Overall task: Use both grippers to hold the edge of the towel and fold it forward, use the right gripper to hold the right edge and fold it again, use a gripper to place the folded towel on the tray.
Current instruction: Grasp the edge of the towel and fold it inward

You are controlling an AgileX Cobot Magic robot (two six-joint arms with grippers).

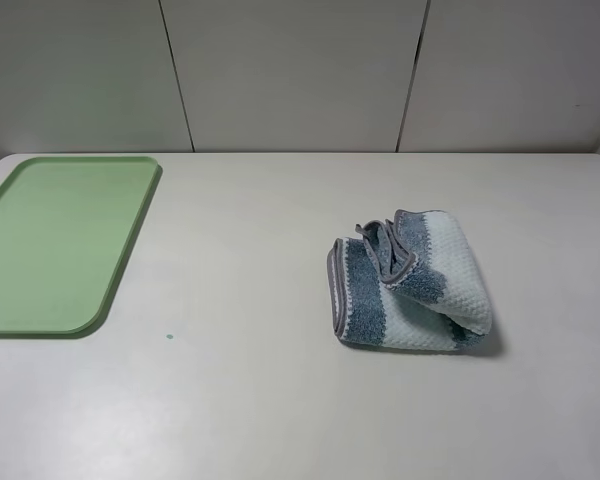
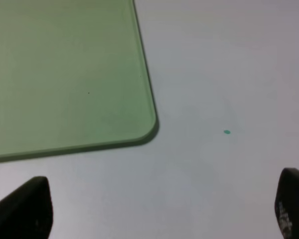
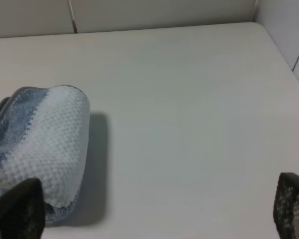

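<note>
Towel (image 1: 410, 285) sits on the counter (image 1: 240, 390), right of centre and well apart from the tray (image 1: 50, 240) over at the far left, and it's no flat square: it's bunched into a loose, rolled-over bundle. It looks light, soft and limp, a waffle-textured terry that should sag and drape the instant it's lifted, so a one-point pick would likely leave it dangling. The weave probably gives the pads decent bite, with little chance of slipping. The best hold, I'd say, is the grey hem (image 1: 332, 290) running down the bundle's left side, or the loop of hem curling over the top, where a single layer can be pinched rather than the whole wad. Left jaws stand wide and hold nothing, hovering over bare counter near the tray's rounded corner, with a small green speck (image 2: 226, 132) ahead of them. Right jaws are also wide and hold nothing, with the towel's pale end just beside one tip. Now the blind spots: neither arm shows in the high view, and each wrist view catches only the jaw tips. The towel's corners are tucked under and I can't find a tag. How many layers are stacked is anyone's guess. The tray runs off the frame on its left.
</note>
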